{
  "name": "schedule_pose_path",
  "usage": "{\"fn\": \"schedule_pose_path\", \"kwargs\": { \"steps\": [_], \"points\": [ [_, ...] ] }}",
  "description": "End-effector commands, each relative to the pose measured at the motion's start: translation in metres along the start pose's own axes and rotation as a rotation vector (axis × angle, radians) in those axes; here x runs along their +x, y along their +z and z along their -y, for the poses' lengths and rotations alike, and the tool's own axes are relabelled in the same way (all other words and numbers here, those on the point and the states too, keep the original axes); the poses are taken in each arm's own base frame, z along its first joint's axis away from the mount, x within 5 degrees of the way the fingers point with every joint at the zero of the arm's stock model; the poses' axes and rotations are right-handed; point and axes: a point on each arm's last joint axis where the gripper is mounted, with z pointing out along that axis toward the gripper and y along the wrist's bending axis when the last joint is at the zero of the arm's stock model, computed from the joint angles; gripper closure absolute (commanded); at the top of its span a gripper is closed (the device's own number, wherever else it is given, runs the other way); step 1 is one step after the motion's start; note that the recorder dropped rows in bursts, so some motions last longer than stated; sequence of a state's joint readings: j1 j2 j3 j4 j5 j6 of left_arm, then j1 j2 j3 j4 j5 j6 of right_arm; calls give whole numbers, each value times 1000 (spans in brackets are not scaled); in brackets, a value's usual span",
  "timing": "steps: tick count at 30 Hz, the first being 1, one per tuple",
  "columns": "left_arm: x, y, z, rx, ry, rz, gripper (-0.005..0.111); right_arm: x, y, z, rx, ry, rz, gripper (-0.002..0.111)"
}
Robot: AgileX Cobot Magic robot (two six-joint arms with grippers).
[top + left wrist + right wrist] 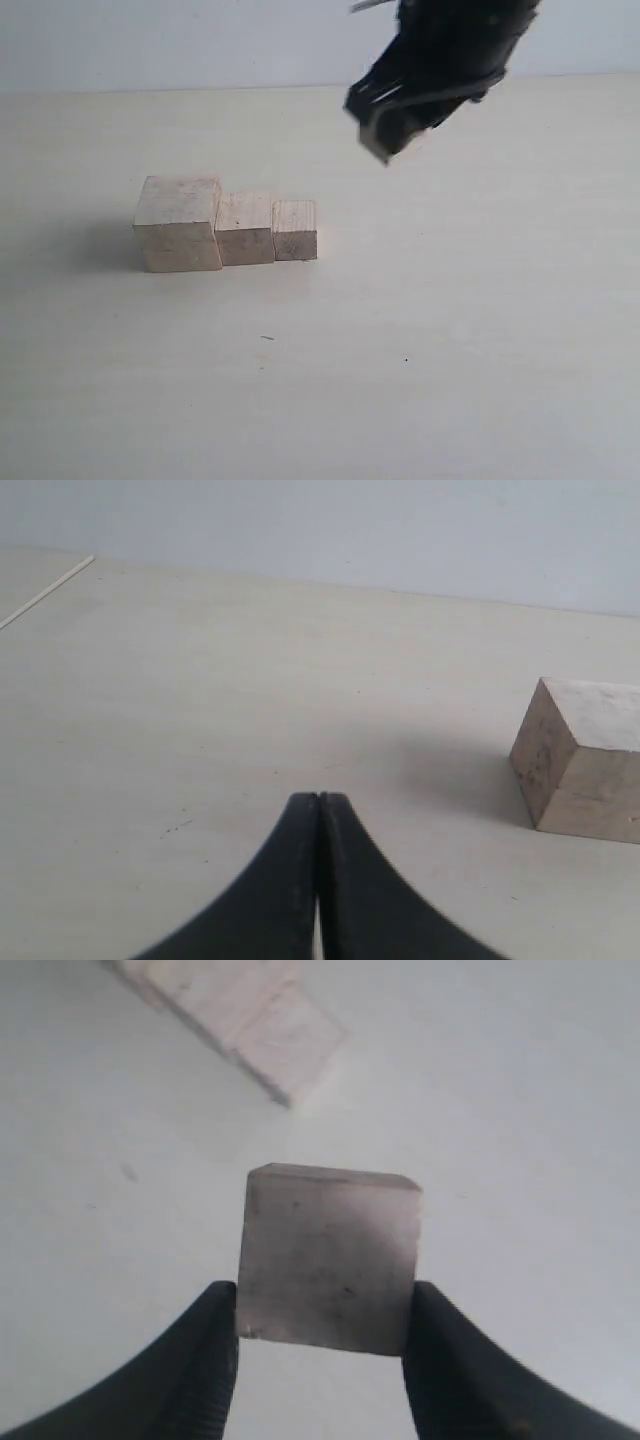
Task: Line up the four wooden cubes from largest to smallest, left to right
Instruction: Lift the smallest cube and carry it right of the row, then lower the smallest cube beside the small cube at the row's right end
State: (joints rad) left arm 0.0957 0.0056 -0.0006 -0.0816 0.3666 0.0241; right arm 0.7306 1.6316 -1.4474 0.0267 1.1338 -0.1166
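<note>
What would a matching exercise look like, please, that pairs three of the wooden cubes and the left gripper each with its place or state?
Things:
1. largest cube
2. second-largest cube
3. smallest cube
4. left gripper

Places or states:
A. lifted above the table, clamped in the right gripper
B. shut, holding nothing
C. left end of the row in the exterior view
D. middle of the row of three

Pairs: 1-C, 2-D, 3-A, 4-B.
</note>
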Motion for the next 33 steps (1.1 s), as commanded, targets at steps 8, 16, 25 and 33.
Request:
{"fn": "schedule_pose_path", "kwargs": {
  "steps": [8, 16, 25, 33],
  "points": [
    [-1, 0, 0, 7, 0, 16, 107, 10, 23, 98, -70, -399, 70, 108],
    [-1, 0, 0, 7, 0, 16, 107, 5, 126, 107, -234, -674, 21, 108],
    [-1, 0, 0, 7, 0, 16, 107, -6, 163, 103, -236, -899, 156, 108],
    [-1, 0, 0, 7, 0, 16, 107, -11, 178, 79, -297, -941, 140, 108]
  ]
}}
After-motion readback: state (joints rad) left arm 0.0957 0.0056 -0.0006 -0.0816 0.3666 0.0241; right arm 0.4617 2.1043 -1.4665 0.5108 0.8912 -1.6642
